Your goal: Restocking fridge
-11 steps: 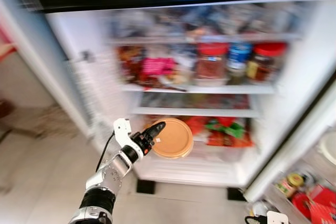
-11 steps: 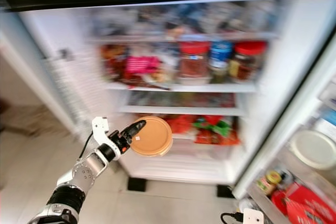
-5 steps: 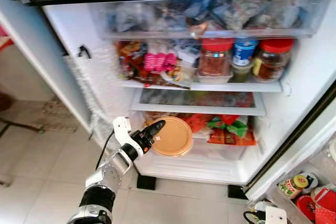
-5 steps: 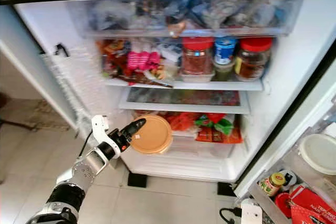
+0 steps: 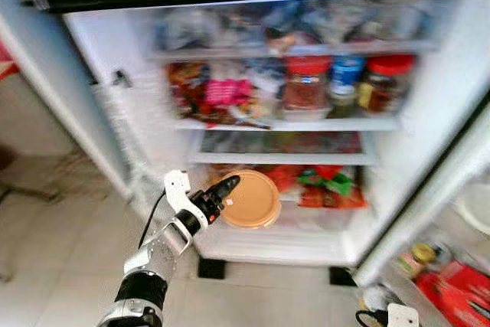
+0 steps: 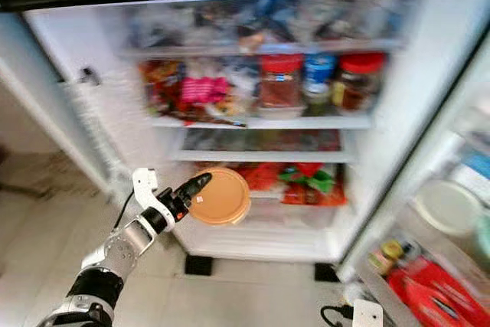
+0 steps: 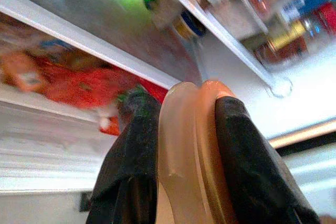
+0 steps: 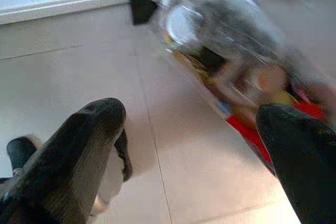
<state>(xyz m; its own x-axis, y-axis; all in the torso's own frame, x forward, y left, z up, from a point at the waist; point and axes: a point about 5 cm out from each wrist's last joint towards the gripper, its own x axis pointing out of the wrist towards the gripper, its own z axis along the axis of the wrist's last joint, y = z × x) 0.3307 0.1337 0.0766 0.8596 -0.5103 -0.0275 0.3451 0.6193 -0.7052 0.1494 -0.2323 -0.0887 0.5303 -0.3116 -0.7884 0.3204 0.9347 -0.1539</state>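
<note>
Round tan plastic lidded container point(image 5: 250, 200) sits pinched on edge in our left tool point(image 7: 189, 129), both black fingers point(image 7: 135, 145) pressed flat on its faces. We hold it up in front of the open white fridge point(image 5: 429, 112), level with the bottom drawer of red and green packets point(image 5: 329, 185). Red-lidded glass jars point(image 5: 306, 89) and a blue-lidded jar point(image 5: 344, 78) stand on the shelf above. Our right tool point(image 8: 189, 145) hangs low over the beige tiled floor point(image 8: 79, 61), fingers spread wide, holding nothing.
</note>
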